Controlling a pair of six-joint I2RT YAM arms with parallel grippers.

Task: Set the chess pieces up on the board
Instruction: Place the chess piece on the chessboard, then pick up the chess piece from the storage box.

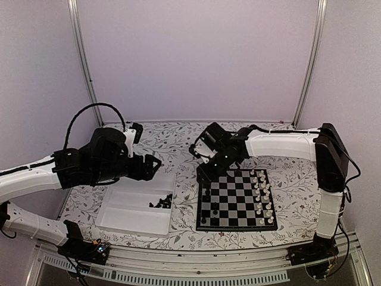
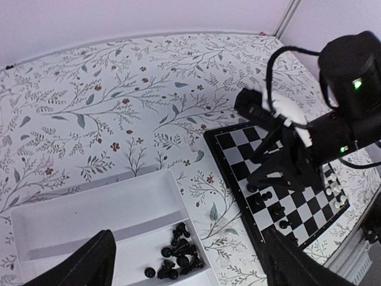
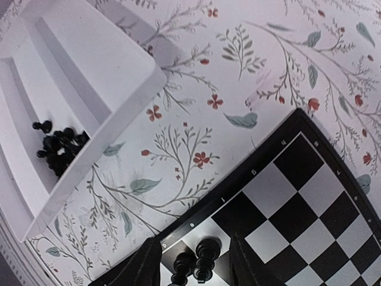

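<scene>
The board [image 1: 237, 201] lies right of centre, with white pieces [image 1: 262, 196] along its right side and a few black chess pieces [image 1: 204, 210] near its left edge. My right gripper [image 1: 205, 176] hangs over the board's far left corner. In the right wrist view this gripper [image 3: 195, 267] stands open above an upright black piece [image 3: 206, 257]. A second black piece [image 3: 184, 266] stands beside it. My left gripper [image 1: 152, 167] is open above the white tray [image 1: 128, 220]. Several black pieces [image 2: 177, 257] lie heaped in the tray between its wide fingers [image 2: 83, 265].
The white tray [image 2: 71, 217] has low inner dividers and sits left of the board [image 2: 238, 149] on the flowered tablecloth [image 2: 119, 101]. The right arm [image 2: 333, 125] reaches across the board's far side. Metal frame posts [image 1: 83, 59] rise at the back corners.
</scene>
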